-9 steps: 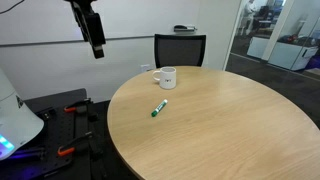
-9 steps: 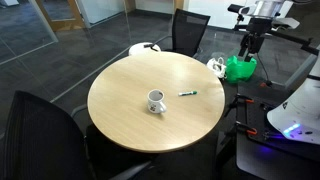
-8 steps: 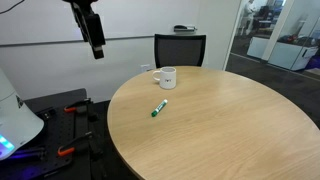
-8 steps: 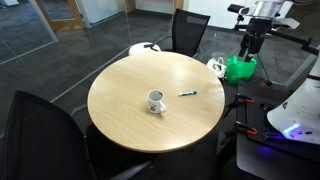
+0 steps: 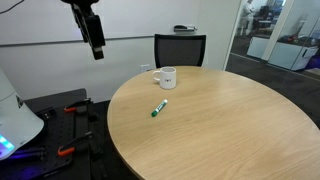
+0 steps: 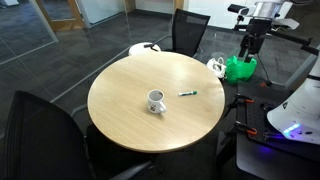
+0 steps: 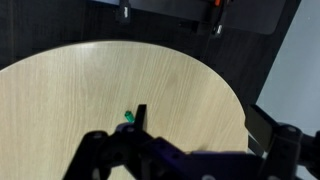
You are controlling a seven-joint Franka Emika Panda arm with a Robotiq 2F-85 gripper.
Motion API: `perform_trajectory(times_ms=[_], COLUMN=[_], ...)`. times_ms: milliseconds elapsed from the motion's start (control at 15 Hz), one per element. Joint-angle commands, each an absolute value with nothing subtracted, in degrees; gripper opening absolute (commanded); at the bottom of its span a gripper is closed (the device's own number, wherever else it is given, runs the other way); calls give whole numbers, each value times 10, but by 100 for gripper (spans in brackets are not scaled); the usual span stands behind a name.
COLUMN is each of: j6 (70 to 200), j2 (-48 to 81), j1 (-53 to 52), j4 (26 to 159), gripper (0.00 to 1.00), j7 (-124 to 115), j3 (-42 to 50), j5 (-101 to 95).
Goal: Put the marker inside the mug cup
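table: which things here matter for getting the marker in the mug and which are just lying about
For the job: marker, mug, pincer.
Lying about: black chair, green thing off the table.

The arm [image 6: 263, 10] enters at about 1 o'clock in an exterior view and reaches downward, carrying the claw [image 6: 247, 52] high, pointing toward 6 o'clock. In an exterior view the claw [image 5: 98, 50] hangs at roughly 10 o'clock, tilted slightly off vertical, touching nothing. In the wrist view the claw [image 7: 185, 152] fills the 6 o'clock edge as a dark blur. Its fingers [image 7: 92, 148] seem spread well apart, with nothing between them.
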State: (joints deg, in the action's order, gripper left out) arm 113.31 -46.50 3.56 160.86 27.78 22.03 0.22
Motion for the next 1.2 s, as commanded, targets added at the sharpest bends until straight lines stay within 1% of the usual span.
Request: perform_trajectory(times_ms=[0, 400, 800, 1133], j6=[1170, 1297, 1416, 1488], j2=[-460, -415, -340, -263], j1=[36, 6, -20, -27], j4=[1606, 1604, 1603, 1603], gripper=[100, 100, 100, 100], j7=[293, 308, 300, 294], j3=[217, 205, 155, 113], j5=[14, 9, -13, -36])
